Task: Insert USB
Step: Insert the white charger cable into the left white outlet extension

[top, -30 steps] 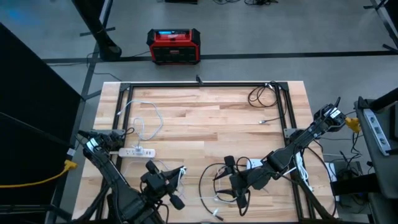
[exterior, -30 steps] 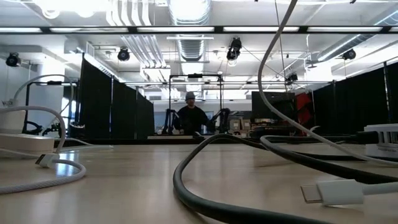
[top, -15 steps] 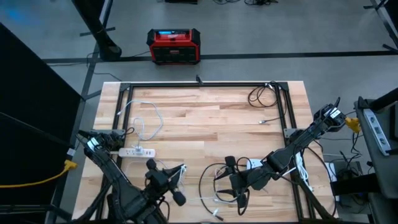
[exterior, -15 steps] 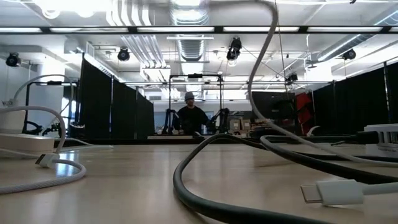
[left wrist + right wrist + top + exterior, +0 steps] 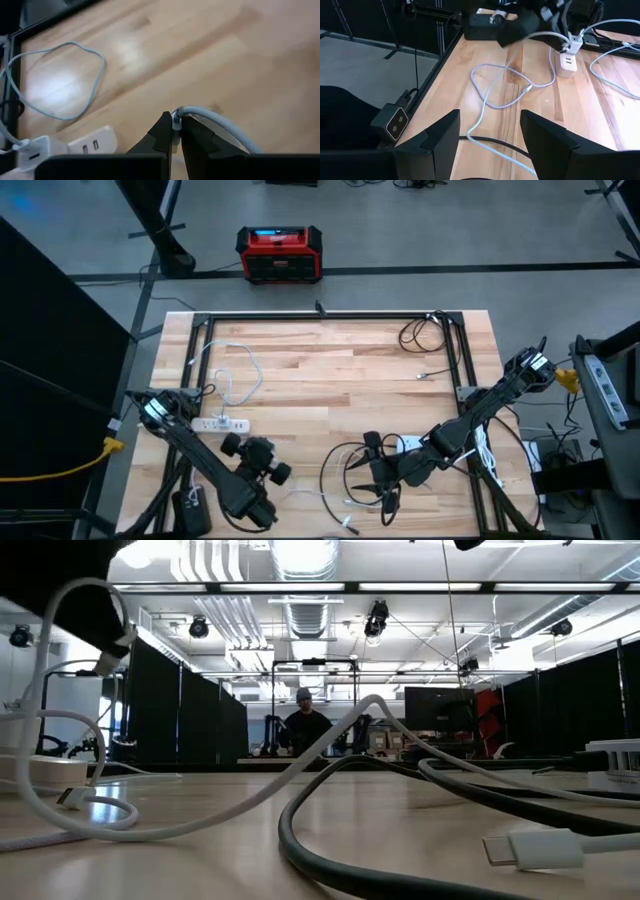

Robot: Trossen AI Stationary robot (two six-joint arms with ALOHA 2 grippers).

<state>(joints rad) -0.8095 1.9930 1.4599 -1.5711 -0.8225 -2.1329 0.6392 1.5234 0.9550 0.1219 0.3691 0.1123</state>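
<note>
- Left gripper (image 5: 173, 134): we see its fingers (image 5: 160, 131) pinched together on the plug end of the white USB cable (image 5: 220, 129), held above the worktop (image 5: 340, 370); from above, this gripper (image 5: 262, 463) sits over the worktop's near-left part.
- White USB cable: we trace it from the plug across the boards in loose loops (image 5: 492, 90); in the low view it arches up off the surface (image 5: 200, 820).
- White power strip (image 5: 220, 423): it lies flat near the left edge, just beyond the held plug; its USB ports (image 5: 90, 148) face up.
- Right gripper (image 5: 487, 137): its fingers (image 5: 442, 132) are spread apart with nothing between them; we place it over the near-centre of the worktop (image 5: 385, 480), beside a black cable (image 5: 330, 860).
- Second white connector (image 5: 530, 848): it rests on the surface in the low view.
</note>
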